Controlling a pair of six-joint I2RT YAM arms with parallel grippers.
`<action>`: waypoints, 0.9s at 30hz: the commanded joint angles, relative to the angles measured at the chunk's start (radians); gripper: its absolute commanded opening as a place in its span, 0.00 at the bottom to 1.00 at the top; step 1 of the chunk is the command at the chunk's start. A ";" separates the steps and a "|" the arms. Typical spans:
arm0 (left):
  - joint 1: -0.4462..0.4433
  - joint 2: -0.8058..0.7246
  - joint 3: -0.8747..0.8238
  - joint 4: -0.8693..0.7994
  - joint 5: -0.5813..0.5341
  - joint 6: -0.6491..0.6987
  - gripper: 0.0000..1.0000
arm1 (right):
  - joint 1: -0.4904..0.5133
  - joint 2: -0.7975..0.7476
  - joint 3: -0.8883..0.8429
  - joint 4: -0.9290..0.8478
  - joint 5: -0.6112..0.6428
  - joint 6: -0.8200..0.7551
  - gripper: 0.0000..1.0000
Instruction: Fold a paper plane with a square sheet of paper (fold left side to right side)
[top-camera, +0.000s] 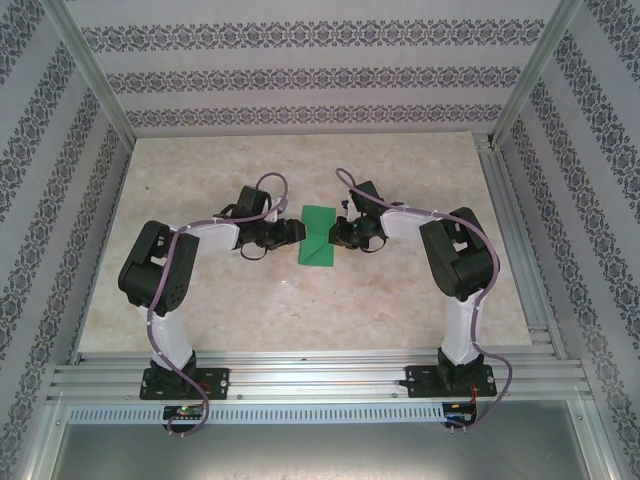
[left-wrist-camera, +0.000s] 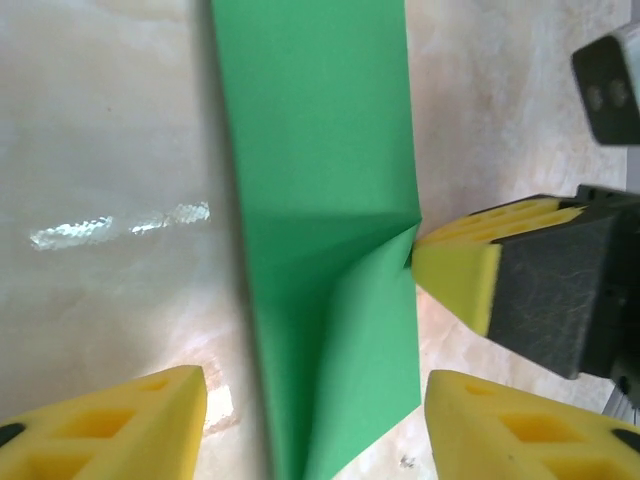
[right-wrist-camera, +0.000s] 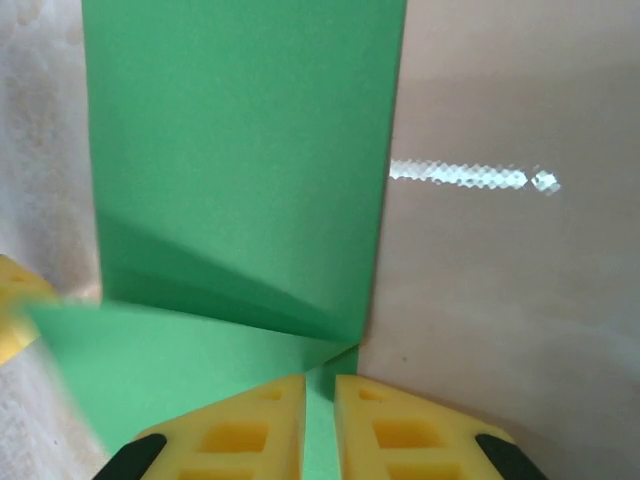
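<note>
**Two robot claws meet over a folded green sheet at the table's centre**

The square sheet of paper (top-camera: 320, 235) lies on the pale marbled table (top-camera: 420, 170) at its centre. It is already folded into a narrower strip running from 12 to 6 o'clock, with diagonal creases meeting at its 3 o'clock edge.

It looks thin, light and limp. It should slide easily on the smooth tabletop and crumple or tear under a hard squeeze. An outer edge or corner is probably the safest place to take hold, lifting one layer while the rest is pinned flat.

The left gripper (top-camera: 288, 232) sits at the sheet's 9 o'clock side. In its wrist view its yellow fingers (left-wrist-camera: 140, 420) stand wide apart over the paper, gripping nothing.

The right gripper (top-camera: 347, 236) sits at the 3 o'clock side. In its wrist view its fingers (right-wrist-camera: 250, 430) are nearly together with a sliver of green between them, so it appears to pinch the paper's edge where the creases meet.

Both arms mirror each other: elbows bowed outward towards 9 and 3 o'clock, forearms reaching inward, wrists tipped down to the table.
</note>
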 joint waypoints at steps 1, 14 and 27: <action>0.001 -0.043 -0.024 0.050 -0.025 -0.025 0.65 | 0.001 0.024 0.017 -0.022 0.031 -0.007 0.16; -0.042 0.143 0.070 0.108 0.094 -0.057 0.58 | 0.002 0.023 0.009 -0.019 0.023 -0.007 0.16; -0.044 0.114 0.061 0.097 0.093 -0.030 0.19 | -0.005 -0.012 0.009 -0.007 0.018 -0.012 0.16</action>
